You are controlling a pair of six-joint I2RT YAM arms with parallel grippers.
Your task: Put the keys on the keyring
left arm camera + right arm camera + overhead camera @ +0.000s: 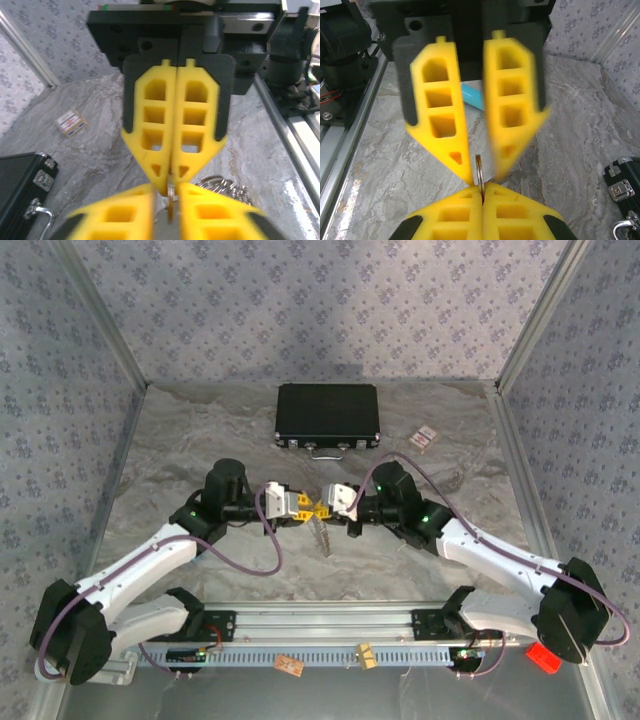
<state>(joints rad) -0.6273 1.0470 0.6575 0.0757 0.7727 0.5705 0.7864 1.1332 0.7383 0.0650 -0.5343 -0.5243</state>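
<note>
My two grippers meet tip to tip above the middle of the table. The right gripper (329, 508) (481, 190) is shut on the keyring (479, 171), a thin metal ring seen edge-on that stands up from its tips. The left gripper (311, 508) (166, 190) is open, its yellow fingers (442, 125) apart on either side of the ring. A silvery cluster of small rings and chain (222, 184) hangs just below the grippers (322, 536). The keys are hard to make out.
A flat black case (328, 417) (20, 192) lies at the back of the table, with a small card (426, 437) (70, 123) to its right. A turquoise stick (472, 97) lies behind the left fingers. The rail (320, 625) runs along the near edge.
</note>
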